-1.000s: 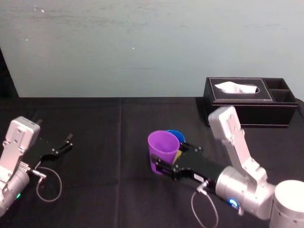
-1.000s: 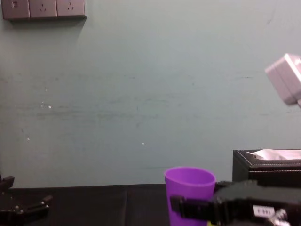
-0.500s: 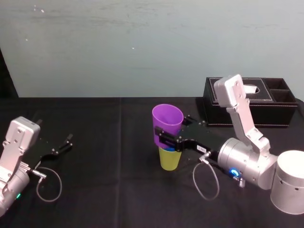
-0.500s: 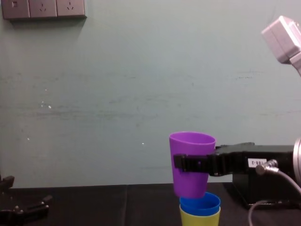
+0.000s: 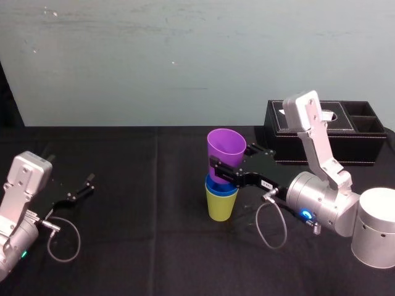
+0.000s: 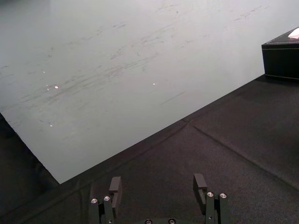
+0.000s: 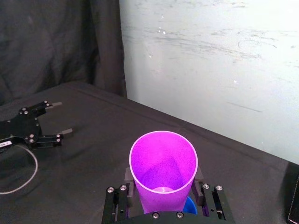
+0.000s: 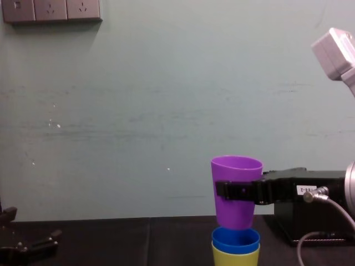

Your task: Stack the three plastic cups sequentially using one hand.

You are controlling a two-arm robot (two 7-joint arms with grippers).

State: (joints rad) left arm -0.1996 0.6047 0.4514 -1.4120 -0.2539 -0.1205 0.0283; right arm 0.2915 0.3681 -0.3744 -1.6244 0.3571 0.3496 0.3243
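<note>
My right gripper (image 5: 233,165) (image 8: 236,189) (image 7: 163,189) is shut on the purple cup (image 5: 224,153) (image 8: 236,191) (image 7: 162,170), upright, directly over the other two. The blue cup (image 5: 216,184) (image 8: 236,240) (image 7: 189,206) sits nested in the lime-green cup (image 5: 221,205) (image 8: 236,257) on the black table near its middle. The purple cup's base hangs just at the blue rim; I cannot tell if they touch. My left gripper (image 5: 86,185) (image 6: 159,184) (image 7: 58,125) lies parked at the table's left, fingers apart and holding nothing.
A black tissue box (image 5: 324,131) (image 8: 310,221) stands at the back right, behind my right arm. A loose cable (image 5: 62,237) loops beside the left arm. The black cloth table (image 5: 142,203) ends at a pale green wall behind.
The right gripper lifted the purple cup from beside the nested pair and carried it right, so it now hangs centred over the blue cup. The left arm has not moved.
</note>
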